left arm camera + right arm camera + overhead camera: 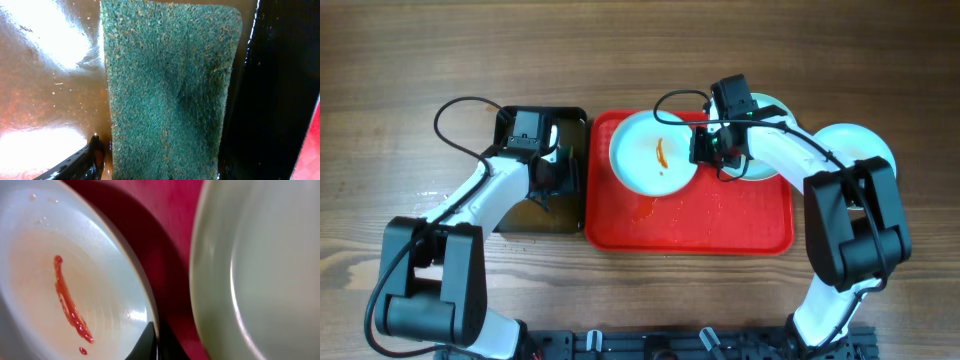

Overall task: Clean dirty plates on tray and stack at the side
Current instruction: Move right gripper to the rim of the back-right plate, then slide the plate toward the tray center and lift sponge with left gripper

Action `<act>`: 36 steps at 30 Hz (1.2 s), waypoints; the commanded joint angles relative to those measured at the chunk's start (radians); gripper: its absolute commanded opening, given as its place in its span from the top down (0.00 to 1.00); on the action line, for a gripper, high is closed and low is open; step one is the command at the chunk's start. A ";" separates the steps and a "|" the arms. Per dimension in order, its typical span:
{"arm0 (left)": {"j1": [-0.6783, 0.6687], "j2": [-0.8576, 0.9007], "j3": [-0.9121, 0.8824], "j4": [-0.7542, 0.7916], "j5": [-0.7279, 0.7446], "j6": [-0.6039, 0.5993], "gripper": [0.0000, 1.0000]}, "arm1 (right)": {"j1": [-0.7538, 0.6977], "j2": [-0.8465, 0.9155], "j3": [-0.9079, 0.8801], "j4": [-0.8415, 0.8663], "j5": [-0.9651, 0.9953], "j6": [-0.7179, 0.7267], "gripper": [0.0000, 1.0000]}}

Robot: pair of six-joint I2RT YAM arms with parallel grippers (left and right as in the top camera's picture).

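The smeared plate [655, 155] is being carried at the far left of the red tray [690, 230], with a second plate [260, 280] just beside it on the tray. A third plate [855, 145] is being borne by the table [420, 60], off the tray's right edge. The right gripper [718, 148] is being held low over the gap between the two tray plates. The left gripper [548, 165] is being held in the black bin [570, 122], at the green sponge [170, 90] in brownish water [45, 100]. The left gripper is part open and the right gripper is shut.
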 commanded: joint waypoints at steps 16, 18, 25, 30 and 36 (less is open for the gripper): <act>0.003 -0.011 0.005 0.169 -0.026 0.005 0.33 | 0.018 0.018 -0.013 -0.079 -0.079 -0.053 0.95; 0.003 -0.008 0.004 0.169 -0.026 0.005 0.33 | 0.018 0.018 -0.013 -0.079 -0.079 -0.053 0.95; 0.003 0.065 0.004 0.165 -0.025 0.005 0.89 | 0.018 0.018 -0.013 -0.087 -0.080 -0.054 0.95; 0.003 0.070 0.004 0.158 -0.025 0.005 0.96 | 0.018 0.018 -0.013 -0.090 -0.079 -0.053 0.94; 0.003 0.065 0.005 0.146 -0.020 0.005 0.96 | 0.018 0.018 -0.013 -0.089 -0.079 -0.055 0.94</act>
